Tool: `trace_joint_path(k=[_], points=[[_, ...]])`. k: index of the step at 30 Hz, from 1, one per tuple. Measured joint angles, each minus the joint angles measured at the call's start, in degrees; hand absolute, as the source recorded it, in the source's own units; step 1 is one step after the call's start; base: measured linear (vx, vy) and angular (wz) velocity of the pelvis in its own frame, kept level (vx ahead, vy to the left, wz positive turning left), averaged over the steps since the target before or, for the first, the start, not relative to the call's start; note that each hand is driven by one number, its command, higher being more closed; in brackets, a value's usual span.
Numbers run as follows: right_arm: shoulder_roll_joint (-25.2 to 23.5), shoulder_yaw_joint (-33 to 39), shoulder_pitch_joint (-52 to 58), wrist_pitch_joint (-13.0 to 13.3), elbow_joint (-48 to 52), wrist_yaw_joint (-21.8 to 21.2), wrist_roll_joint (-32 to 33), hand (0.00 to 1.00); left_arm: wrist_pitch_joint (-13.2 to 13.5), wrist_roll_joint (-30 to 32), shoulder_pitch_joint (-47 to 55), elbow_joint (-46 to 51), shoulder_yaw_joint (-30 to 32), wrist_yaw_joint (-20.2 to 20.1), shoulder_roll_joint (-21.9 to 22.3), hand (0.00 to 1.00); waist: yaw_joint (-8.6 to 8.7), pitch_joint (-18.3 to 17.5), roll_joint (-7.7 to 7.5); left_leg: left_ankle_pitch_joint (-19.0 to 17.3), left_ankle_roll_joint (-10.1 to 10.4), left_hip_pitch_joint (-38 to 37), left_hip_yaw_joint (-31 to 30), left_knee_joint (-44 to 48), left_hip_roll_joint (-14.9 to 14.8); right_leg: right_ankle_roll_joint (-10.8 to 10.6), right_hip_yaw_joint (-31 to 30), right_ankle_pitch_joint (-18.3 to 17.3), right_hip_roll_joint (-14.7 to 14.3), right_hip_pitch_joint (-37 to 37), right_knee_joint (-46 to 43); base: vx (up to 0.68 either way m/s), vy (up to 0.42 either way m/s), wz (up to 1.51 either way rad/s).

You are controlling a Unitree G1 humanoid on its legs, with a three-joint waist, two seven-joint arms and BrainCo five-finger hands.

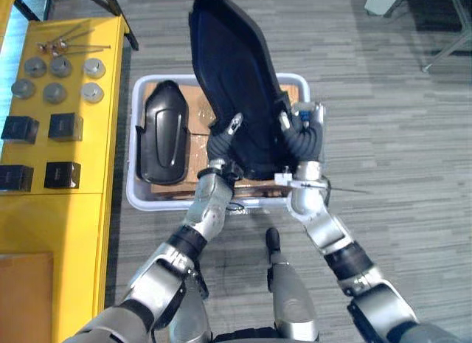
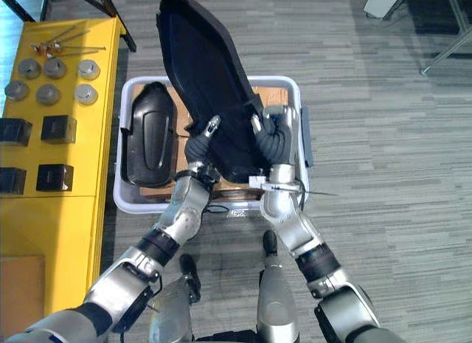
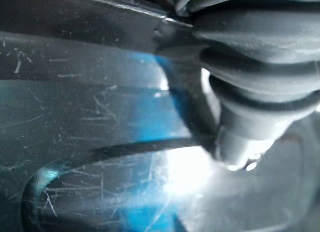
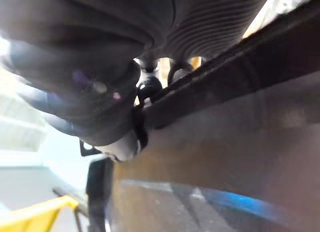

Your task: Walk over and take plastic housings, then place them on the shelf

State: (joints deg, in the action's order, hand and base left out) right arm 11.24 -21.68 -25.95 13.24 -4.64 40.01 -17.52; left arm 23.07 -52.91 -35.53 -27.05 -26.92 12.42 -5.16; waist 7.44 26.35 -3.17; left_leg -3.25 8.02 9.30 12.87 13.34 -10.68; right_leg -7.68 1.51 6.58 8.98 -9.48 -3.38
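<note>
I hold a large black plastic housing [image 1: 232,70] tilted upright over a white bin [image 1: 133,188], its hollow side toward me. My left hand [image 1: 221,142] grips its lower left edge with the thumb laid across the inside. My right hand [image 1: 304,133] grips the lower right edge the same way. The glossy housing surface [image 3: 75,117] lies right against the left hand's cover [image 3: 260,67]. The housing's edge [image 4: 225,157] also runs beside my right hand [image 4: 75,67]. A second, smaller black housing [image 1: 164,133] lies on cardboard in the bin's left half.
A yellow shelf [image 1: 66,195] stands to my left, close beside the bin. It carries several metal discs [image 1: 55,77], several black boxes [image 1: 63,127] and some bolts [image 1: 66,42]. Grey plank floor spreads to the right, with a metal frame leg [image 1: 450,48] at the far right.
</note>
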Motion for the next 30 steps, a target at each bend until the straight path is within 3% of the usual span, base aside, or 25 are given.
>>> trace_joint_path(k=[3,4,6,8,10,13,15,21,23,25,29,30], points=[[-0.6,-0.5,5.2,1.2,0.8,-0.2,0.1,0.00,0.1,0.6,4.3,1.1,-0.9,0.1,0.0,1.00,-0.39,-3.2,-0.40,0.2,0.3,-1.9,0.0,-2.0,0.1,0.0,0.5,-0.3,0.0,1.7,1.1,0.08,0.004,0.07],[-0.9,-0.9,7.5,1.6,1.5,-0.2,0.2,0.00,0.1,2.8,6.6,2.4,-0.8,0.4,0.0,1.00,-0.52,-5.4,-0.32,0.4,0.5,-2.1,0.0,-2.8,0.2,0.0,0.8,-0.3,0.0,1.9,1.6,0.12,0.007,0.14],[-0.7,-0.8,10.0,2.0,2.6,-0.2,0.4,0.00,-0.2,5.9,8.8,4.6,-0.7,1.1,0.0,1.00,-0.65,-6.8,-0.28,0.5,0.6,-4.0,-0.5,-3.9,0.4,-0.1,1.8,-0.5,0.1,4.4,2.6,0.09,0.013,0.17],[-0.6,-0.8,12.4,2.5,4.3,-0.2,1.1,0.00,-1.3,9.5,10.7,7.2,-0.7,2.6,-0.1,1.00,-1.06,-9.0,-0.15,0.7,0.8,-5.4,-0.8,-5.2,0.6,-0.1,2.6,-0.6,0.2,5.9,3.5,0.06,0.011,0.14],[-0.6,0.0,14.7,5.5,6.2,-0.5,4.7,0.00,-3.7,13.6,12.4,11.2,-0.5,3.0,-0.5,1.00,-1.63,-10.8,0.24,1.1,0.9,-6.6,-1.2,-6.5,0.8,-0.1,3.4,-0.6,0.2,7.2,4.1,0.06,0.005,0.11],[-0.8,0.3,17.8,11.2,9.3,-4.7,12.8,0.00,-7.0,20.2,16.4,16.9,0.7,3.3,-0.5,1.00,-2.03,-13.6,1.28,2.5,0.9,-9.1,-1.2,-9.9,1.5,-0.3,4.4,-1.3,0.7,8.4,4.0,0.03,-0.001,0.08],[-1.2,1.8,20.0,13.3,10.8,-7.9,17.1,0.00,-8.4,24.6,18.9,19.1,2.0,3.4,0.3,1.00,-2.31,-14.2,1.99,3.0,0.9,-11.3,-1.2,-11.6,1.9,-0.5,4.8,-1.8,0.9,9.9,3.9,0.01,0.002,0.07],[-3.3,10.2,25.7,15.9,17.1,-15.1,25.2,0.00,-8.5,34.5,24.5,23.5,5.8,3.9,1.4,1.00,-2.90,-16.4,2.71,4.0,1.1,-13.5,-1.1,-13.9,2.0,-0.5,4.9,-2.1,0.9,11.0,3.9,-0.02,-0.004,-0.01],[-3.7,19.7,28.3,17.0,19.1,-15.6,31.6,0.00,-8.4,40.2,28.3,25.4,10.7,7.5,0.6,1.00,-2.85,-17.7,2.70,4.0,1.2,-13.9,-0.9,-14.1,2.0,-0.5,4.7,-2.1,0.8,11.1,4.0,-0.02,0.000,-0.05],[-3.7,24.2,31.3,17.7,20.2,-17.3,36.1,0.00,-8.4,44.5,30.7,26.1,15.1,11.8,0.4,1.00,-2.78,-18.4,2.86,4.1,1.3,-14.6,-0.5,-14.7,2.0,-0.5,4.5,-2.1,0.8,11.4,4.2,-0.01,0.000,-0.09],[-5.7,26.8,37.8,17.9,20.5,-21.9,44.4,0.00,-7.9,47.4,33.1,28.0,21.7,19.2,-0.8,1.00,-2.21,-19.3,2.79,4.1,1.3,-15.2,0.2,-15.1,2.0,-0.6,4.1,-2.1,0.7,11.5,4.8,-0.01,0.004,-0.08],[-7.1,27.4,39.7,17.8,20.4,-22.9,46.5,0.00,-6.5,47.3,33.9,29.5,22.5,20.7,-0.6,1.00,-2.17,-19.3,2.73,4.1,1.3,-15.2,0.3,-15.2,2.1,-0.6,3.9,-2.1,0.7,11.4,5.0,-0.01,0.004,-0.03]])
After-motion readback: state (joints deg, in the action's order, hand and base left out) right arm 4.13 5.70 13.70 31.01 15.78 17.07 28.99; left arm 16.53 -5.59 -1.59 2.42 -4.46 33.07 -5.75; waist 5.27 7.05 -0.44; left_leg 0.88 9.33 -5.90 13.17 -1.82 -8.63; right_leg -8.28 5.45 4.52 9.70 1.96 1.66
